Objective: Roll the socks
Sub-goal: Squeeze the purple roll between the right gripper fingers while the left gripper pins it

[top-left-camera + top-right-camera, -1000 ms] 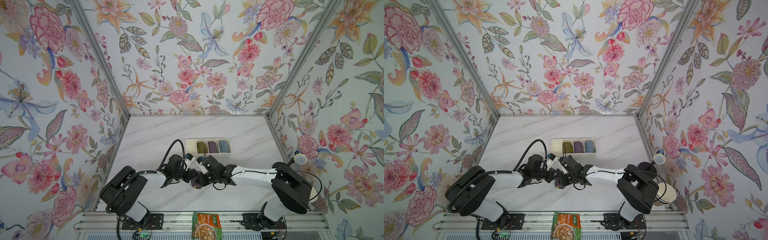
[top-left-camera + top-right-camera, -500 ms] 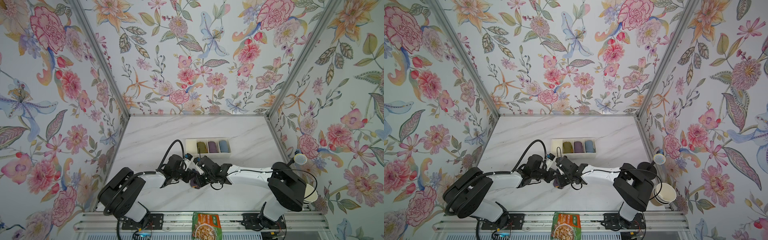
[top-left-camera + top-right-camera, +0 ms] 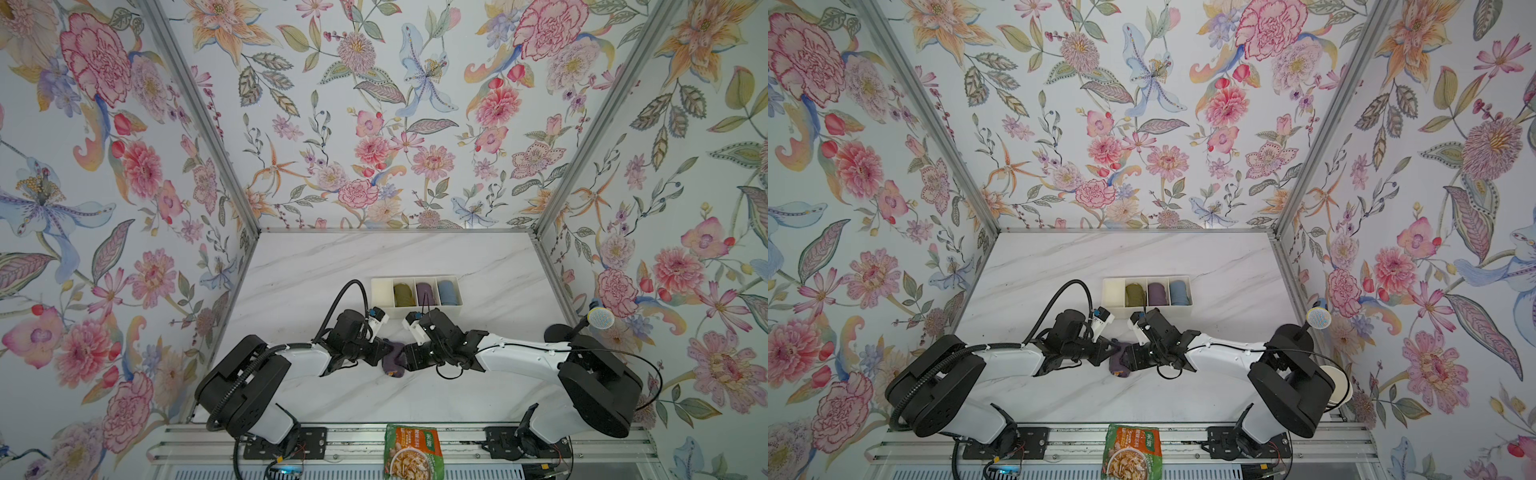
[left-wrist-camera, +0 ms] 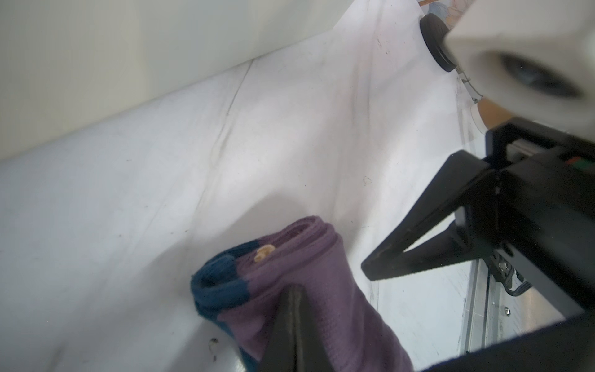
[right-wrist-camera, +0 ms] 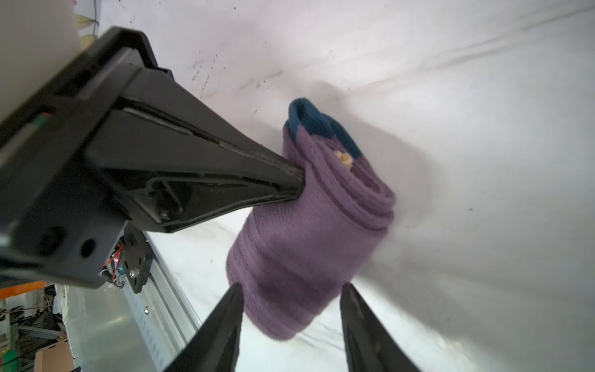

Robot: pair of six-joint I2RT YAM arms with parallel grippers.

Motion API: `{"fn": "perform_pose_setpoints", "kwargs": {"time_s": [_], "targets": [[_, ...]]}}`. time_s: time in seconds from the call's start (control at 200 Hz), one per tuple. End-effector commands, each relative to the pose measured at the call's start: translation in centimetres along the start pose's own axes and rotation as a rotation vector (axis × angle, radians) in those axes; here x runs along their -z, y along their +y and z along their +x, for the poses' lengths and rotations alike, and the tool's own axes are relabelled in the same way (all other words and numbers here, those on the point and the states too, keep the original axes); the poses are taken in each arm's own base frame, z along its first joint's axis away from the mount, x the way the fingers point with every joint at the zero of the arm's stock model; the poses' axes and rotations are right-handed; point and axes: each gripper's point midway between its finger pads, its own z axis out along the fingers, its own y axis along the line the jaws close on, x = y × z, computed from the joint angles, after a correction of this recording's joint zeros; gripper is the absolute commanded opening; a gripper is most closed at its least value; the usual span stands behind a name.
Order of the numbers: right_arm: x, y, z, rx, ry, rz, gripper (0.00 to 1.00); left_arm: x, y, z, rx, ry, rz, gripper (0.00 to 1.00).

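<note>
The socks (image 3: 394,364) (image 3: 1119,363) are rolled into a purple bundle with a navy end, between the two arms in both top views. My left gripper (image 4: 294,288) (image 3: 380,353) is shut, its tips pinched on the side of the roll (image 4: 289,257), as the right wrist view also shows (image 5: 298,180). My right gripper (image 5: 291,288) (image 3: 409,358) is open. Its fingers (image 5: 225,322) stand on either side of the roll's plain purple end (image 5: 299,257) without touching it. One right finger (image 4: 428,232) shows beside the roll in the left wrist view.
A white divided tray (image 3: 415,277) behind the grippers holds an olive bundle (image 3: 404,293), a purple bundle (image 3: 426,292) and a light blue bundle (image 3: 448,291); its left compartment (image 3: 381,291) is empty. A snack packet (image 3: 413,451) lies on the front rail. A blue-headed stand (image 3: 600,319) is at the right.
The right gripper's jaws have spread apart off the sock roll. The left gripper has stayed shut on the roll in about the same place.
</note>
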Motion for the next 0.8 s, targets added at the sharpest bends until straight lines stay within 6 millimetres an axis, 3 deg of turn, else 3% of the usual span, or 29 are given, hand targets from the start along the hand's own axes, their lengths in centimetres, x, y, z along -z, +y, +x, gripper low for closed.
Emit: {"fn": "perform_pose_setpoints", "kwargs": {"time_s": [0.0,0.28,0.796], "targets": [[1.1,0.4,-0.3,-0.037,-0.024,-0.045,0.53,0.1,1.7,5.1,0.075,0.151,-0.074,0.0],[1.0,-1.6,1.3,-0.184,-0.015,-0.088,0.56,0.1,1.8,5.5,0.084,0.151,-0.077,0.0],[0.3,-2.2,1.0,-0.327,-0.099,-0.176,0.6,0.1,2.0,6.1,0.089,0.156,-0.08,0.0]]}}
